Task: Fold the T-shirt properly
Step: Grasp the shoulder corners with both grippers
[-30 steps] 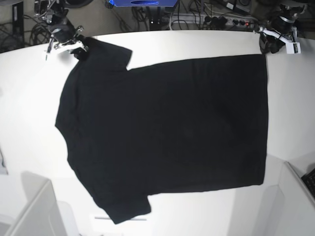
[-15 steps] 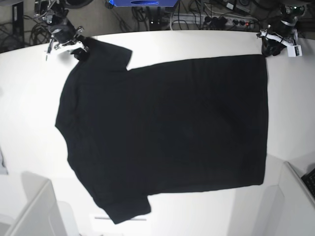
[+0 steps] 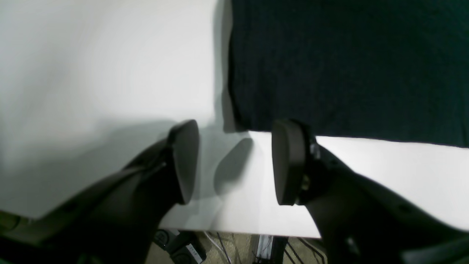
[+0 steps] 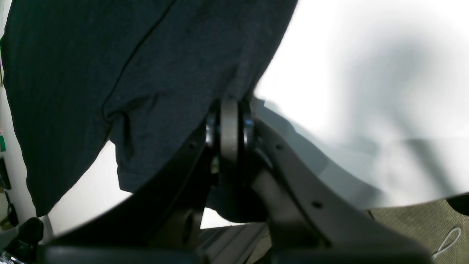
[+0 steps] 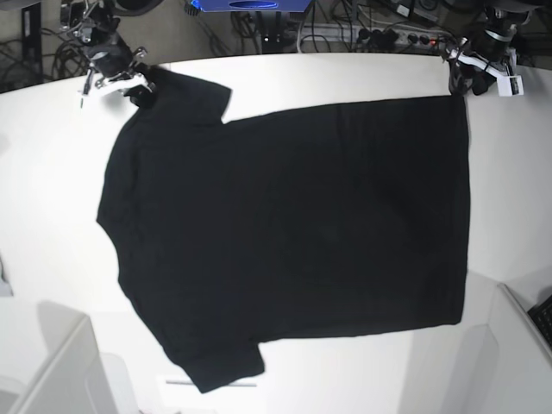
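The big black T-shirt (image 5: 293, 233) lies flat and covers most of the white tabletop (image 5: 52, 172). Bare tabletop runs all around the T-shirt, widest on the collar side. At the T-shirt's far hem corner the left pincer (image 3: 234, 161) stands apart from the cloth with its jaws spread, and nothing sits between them. At the T-shirt's far sleeve the right pincer (image 4: 229, 128) is clamped on the cloth. Cables (image 5: 345, 21) crowd the floor past the tabletop's far edge.

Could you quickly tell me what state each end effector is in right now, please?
Left end effector: open, holding nothing, just off the corner of the large black cloth T-shirt.
Right end effector: shut on the T-shirt's sleeve.
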### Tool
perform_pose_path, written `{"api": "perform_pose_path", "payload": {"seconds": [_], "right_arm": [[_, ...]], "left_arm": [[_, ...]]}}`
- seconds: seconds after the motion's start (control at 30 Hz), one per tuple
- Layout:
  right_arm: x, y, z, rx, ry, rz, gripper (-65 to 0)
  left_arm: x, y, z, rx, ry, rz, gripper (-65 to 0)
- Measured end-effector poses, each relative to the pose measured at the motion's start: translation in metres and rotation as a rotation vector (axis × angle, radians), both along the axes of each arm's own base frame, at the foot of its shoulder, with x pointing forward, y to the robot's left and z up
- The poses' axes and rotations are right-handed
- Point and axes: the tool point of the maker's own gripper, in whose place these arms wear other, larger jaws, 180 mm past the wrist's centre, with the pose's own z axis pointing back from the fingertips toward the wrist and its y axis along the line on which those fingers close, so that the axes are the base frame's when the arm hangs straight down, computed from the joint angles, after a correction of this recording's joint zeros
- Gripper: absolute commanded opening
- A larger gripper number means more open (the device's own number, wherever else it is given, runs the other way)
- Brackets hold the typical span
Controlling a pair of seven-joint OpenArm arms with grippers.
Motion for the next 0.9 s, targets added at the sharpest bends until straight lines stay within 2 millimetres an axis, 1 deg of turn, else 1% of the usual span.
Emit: {"api": "perform_pose_path", "payload": {"seconds": [0.17, 0.3, 0.33, 0.47, 0.63, 0.67, 0.7, 0.83, 0.9], "right_arm": [[0.0, 0.0, 0.0, 0.001, 0.001, 0.002, -65.0], [0.001, 0.0, 0.0, 0.0, 0.0, 0.001, -65.0], [0.0, 0.0, 0.0, 0.001, 0.0, 0.001, -65.0], [0.001, 0.0, 0.0, 0.0, 0.0, 0.001, -65.0], [0.0, 0.0, 0.0, 0.001, 0.001, 0.001, -65.0], [0.0, 0.0, 0.0, 0.001, 0.001, 0.001, -65.0], [0.0, 0.0, 0.0, 0.001, 0.001, 0.001, -65.0], [0.0, 0.0, 0.0, 0.001, 0.001, 0.002, -65.0], [0.0, 0.0, 0.0, 0.001, 0.001, 0.001, -65.0]], "left_arm": [[0.013, 0.003, -0.008, -0.052, -0.051, 0.049, -33.4], [0.015, 0.003, -0.008, -0.058, -0.06, 0.056, -33.4], [0.015, 0.002, -0.008, -0.06, -0.061, 0.054, -33.4], [0.024, -0.013, -0.01, -0.084, -0.072, 0.015, -33.6], [0.03, -0.015, -0.011, -0.097, -0.085, 0.014, -34.4], [0.03, -0.015, -0.011, -0.098, -0.085, 0.016, -36.7], [0.03, -0.014, -0.012, -0.096, -0.084, 0.016, -40.8], [0.027, -0.013, -0.018, -0.114, -0.072, 0.03, -65.0], [0.027, -0.016, -0.021, -0.137, -0.053, 0.022, -65.0]]}}
